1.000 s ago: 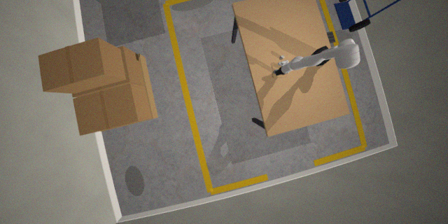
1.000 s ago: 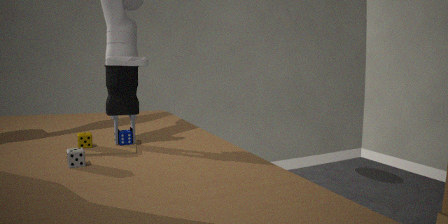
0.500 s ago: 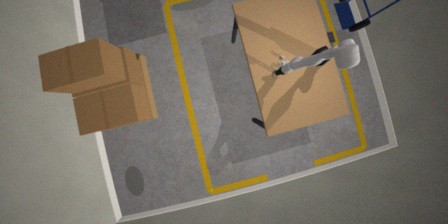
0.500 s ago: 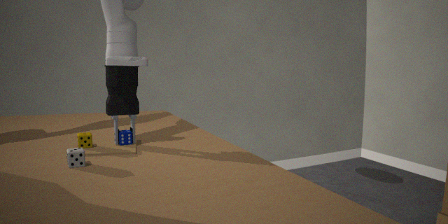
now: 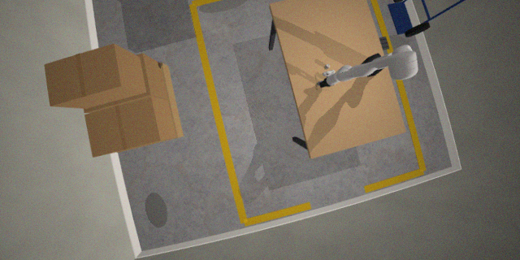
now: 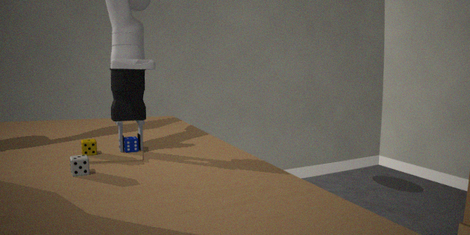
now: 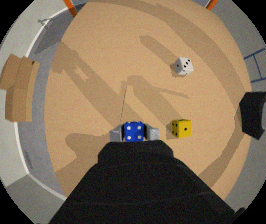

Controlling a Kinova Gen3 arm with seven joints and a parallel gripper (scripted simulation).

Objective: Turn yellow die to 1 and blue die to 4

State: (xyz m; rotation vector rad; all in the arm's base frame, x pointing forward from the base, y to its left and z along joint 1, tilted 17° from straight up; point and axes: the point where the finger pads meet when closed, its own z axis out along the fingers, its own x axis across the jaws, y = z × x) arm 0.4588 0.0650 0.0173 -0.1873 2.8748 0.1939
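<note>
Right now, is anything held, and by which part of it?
Nothing is held: the hand is open, its fingers on either side of the blue cubic die with white pips.
</note>
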